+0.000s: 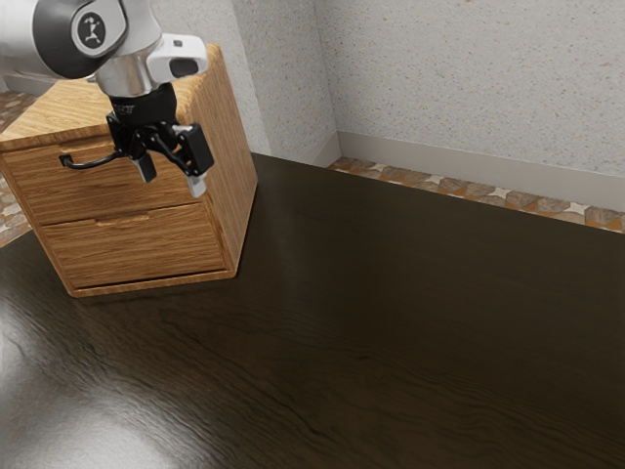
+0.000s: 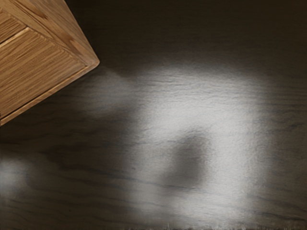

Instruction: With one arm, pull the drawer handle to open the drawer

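Nearest, the dark glossy wooden table (image 1: pixel 391 342) is seen, with the light oak two-drawer cabinet (image 1: pixel 137 244) sat on it. The cabinet's top drawer (image 1: pixel 59 191) looks shut, so basically all the pulling is left. Its thin black handle (image 1: pixel 88 160) isn't gripped: the black two-finger gripper (image 1: pixel 172 176) is held wide apart, empty, just beside it. Behind the cabinet, a speckled grey wall (image 1: pixel 469 68) is seen.

Dim, soft light overall. The dark table (image 2: pixel 268 57) shows a broad pale glare patch below the gripper (image 1: pixel 173 180), with a darker shadow blot in its middle. The cabinet (image 1: pixel 137 244) front is lit evenly.
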`<state>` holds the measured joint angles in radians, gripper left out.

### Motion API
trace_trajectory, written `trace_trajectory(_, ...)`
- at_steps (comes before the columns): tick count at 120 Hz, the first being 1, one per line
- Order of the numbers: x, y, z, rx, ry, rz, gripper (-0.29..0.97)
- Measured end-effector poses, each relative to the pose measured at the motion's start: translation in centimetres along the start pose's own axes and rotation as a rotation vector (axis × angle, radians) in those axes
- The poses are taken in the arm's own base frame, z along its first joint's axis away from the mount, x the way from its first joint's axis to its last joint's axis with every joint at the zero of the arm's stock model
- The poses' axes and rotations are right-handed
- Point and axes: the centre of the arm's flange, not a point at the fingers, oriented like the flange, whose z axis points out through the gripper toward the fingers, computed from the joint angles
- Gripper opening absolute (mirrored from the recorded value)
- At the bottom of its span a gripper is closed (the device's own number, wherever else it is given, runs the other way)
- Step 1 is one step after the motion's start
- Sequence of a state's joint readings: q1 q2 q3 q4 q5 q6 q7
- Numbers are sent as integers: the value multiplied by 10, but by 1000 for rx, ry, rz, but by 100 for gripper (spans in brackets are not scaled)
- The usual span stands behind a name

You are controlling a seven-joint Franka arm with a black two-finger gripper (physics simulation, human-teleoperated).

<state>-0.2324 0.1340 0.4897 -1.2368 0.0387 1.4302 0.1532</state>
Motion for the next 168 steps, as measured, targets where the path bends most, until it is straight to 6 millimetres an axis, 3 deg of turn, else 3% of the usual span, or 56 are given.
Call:
trace_trajectory(17,-1,-2,-2,1,0,16,68)
trace_trajectory(26,-29,-1,-76,-6,148,37,68)
trace_trajectory(33,-42,4,-101,-9,197,58,68)
trace_trajectory(63,-42,34,-109,-12,209,137,68)
trace_trajectory(79,-41,45,-105,-15,196,168,68)
trace_trajectory(93,-40,50,-77,-31,110,188,68)
trace_trajectory(97,-48,53,-71,-52,87,206,68)
trace_trajectory(105,-85,65,-72,-87,80,279,68)
trace_trajectory(110,-110,85,-57,-95,47,355,68)
trace_trajectory(114,-129,89,-46,-99,26,388,68)
trace_trajectory(124,-165,85,-26,-112,6,422,68)
trace_trajectory(135,-185,71,-3,-129,-23,408,68)
trace_trajectory(149,-184,53,3,-75,-6,397,68)
trace_trajectory(168,-171,21,-6,3,65,430,68)
